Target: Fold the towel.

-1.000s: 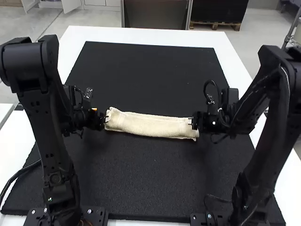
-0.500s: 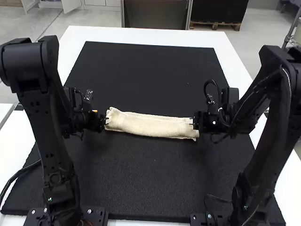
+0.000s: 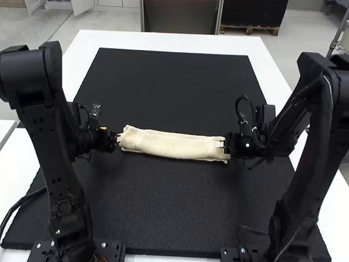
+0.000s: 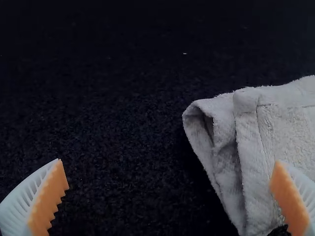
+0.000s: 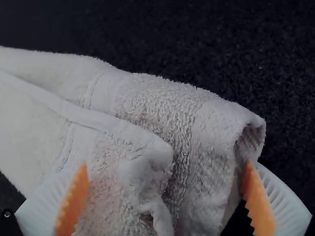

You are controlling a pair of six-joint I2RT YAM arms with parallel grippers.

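The left arm [image 3: 59,180] rises and bends sharply at a high joint, and the left gripper [image 3: 118,139] points inward, low down. The right arm [image 3: 313,169] bends high too, the right gripper [image 3: 223,144] facing the left one, well apart from it. In the left wrist view, its 2 white, ribbed fingers [image 4: 24,199] stand wide open, orange pads [image 4: 50,199] inward; in the right wrist view, the other 2 also stand apart.

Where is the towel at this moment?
In the high view, the towel lies folded into a long strip on the black mat, between the left hand and the right hand.
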